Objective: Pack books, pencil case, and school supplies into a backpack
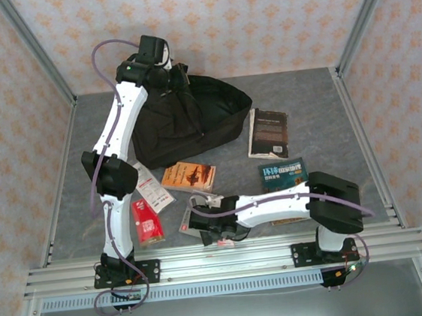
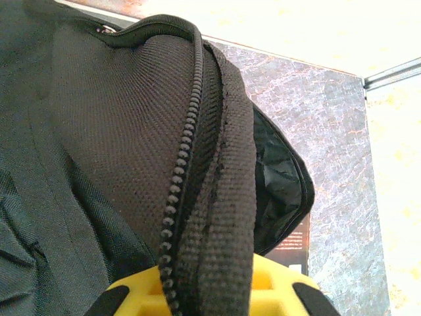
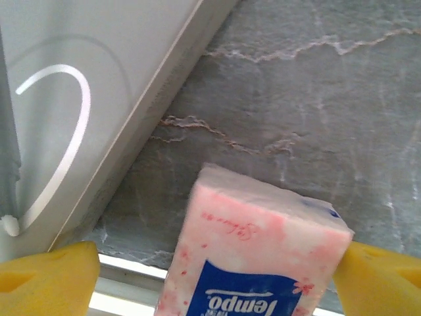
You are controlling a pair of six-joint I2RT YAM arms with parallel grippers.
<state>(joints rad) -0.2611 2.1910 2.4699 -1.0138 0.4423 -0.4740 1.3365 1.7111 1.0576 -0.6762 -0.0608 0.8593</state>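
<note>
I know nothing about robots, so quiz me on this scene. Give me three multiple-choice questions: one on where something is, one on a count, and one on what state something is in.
1. Where does the black book lie?
A) inside the backpack
B) on the table, right of the backpack
C) under the left arm

2. How many books lie out on the table?
A) one
B) two
C) three

3. What are the left arm's fingers doing?
A) clamped on the backpack's zip edge
B) spread wide above bare table
C) holding a pen

Answers:
1. B: it lies flat on the table beside the bag's right end.
2. C: the orange book, the black book and the larger book all lie outside the bag.
3. A: the zip and fabric run between the yellow fingers.
</note>
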